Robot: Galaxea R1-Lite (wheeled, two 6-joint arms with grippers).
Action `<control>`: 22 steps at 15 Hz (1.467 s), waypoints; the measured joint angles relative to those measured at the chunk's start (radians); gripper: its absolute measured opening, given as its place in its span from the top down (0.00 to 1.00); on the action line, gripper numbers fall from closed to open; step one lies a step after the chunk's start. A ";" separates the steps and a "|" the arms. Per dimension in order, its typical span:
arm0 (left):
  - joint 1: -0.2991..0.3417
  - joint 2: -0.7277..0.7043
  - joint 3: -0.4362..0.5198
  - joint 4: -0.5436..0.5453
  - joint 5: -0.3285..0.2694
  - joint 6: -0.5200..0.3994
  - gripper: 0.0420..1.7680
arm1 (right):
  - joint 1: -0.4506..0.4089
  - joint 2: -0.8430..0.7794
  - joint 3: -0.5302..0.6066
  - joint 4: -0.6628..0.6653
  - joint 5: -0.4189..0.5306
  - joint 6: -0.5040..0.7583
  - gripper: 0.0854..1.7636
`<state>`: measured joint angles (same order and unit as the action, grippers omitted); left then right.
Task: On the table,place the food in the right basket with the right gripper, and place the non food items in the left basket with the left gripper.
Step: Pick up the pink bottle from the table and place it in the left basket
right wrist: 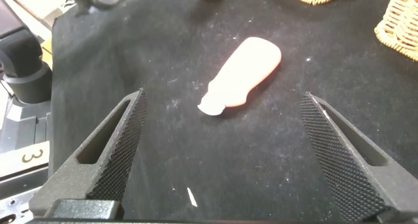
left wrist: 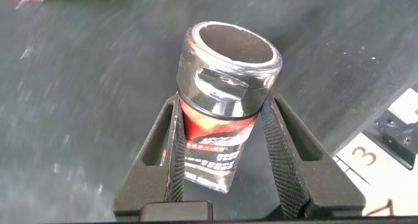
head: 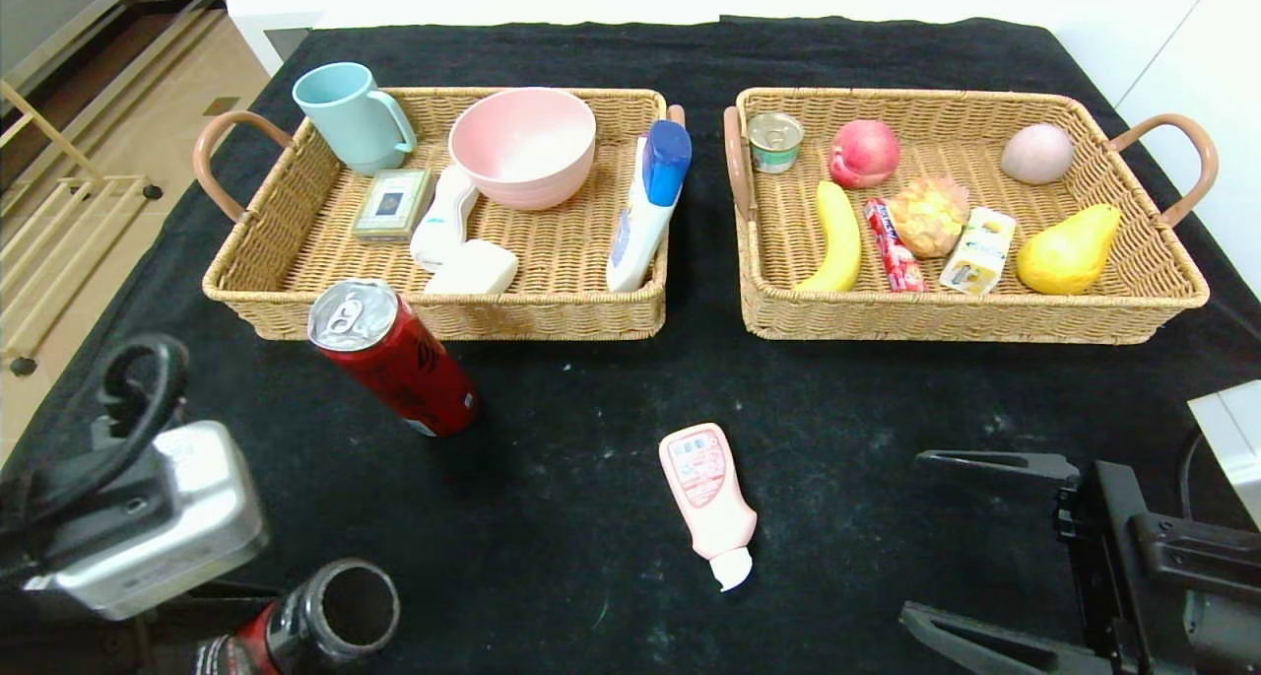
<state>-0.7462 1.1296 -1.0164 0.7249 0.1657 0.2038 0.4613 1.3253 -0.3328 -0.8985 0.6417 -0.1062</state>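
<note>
Near table's front-left: left pincer [left wrist: 222, 152] clamps black tube [left wrist: 219, 100].

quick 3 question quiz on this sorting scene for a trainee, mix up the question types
1. True or false: the red can stands in the right basket.
2. What is the left gripper shut on?
A. pink bottle
B. black tube
C. pear
3. Fill in: the pink bottle lies on the table with its white cap toward the ____.

Key
1. False: it stands on the table in front of the left basket.
2. B: the black tube sits between the closed fingers.
3. Robot. The right gripper is open, with the bottle ahead of it.
</note>
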 joint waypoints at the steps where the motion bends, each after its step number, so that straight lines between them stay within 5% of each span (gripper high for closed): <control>1: 0.019 -0.026 0.004 0.003 -0.001 -0.003 0.56 | 0.000 0.000 0.000 0.000 0.000 0.000 0.03; 9: 0.162 -0.138 0.030 0.047 -0.001 -0.073 0.56 | -0.002 0.005 0.000 0.000 0.001 -0.002 0.03; 12: 0.218 -0.140 0.026 0.036 -0.044 -0.104 0.56 | -0.004 0.006 -0.001 -0.001 0.000 -0.001 0.03; 22: 0.502 -0.085 0.005 -0.150 -0.133 -0.109 0.56 | -0.023 0.006 -0.007 -0.001 0.000 0.001 0.03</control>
<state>-0.2438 1.0443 -1.0113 0.5749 0.0326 0.0951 0.4387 1.3315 -0.3400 -0.8996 0.6421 -0.1053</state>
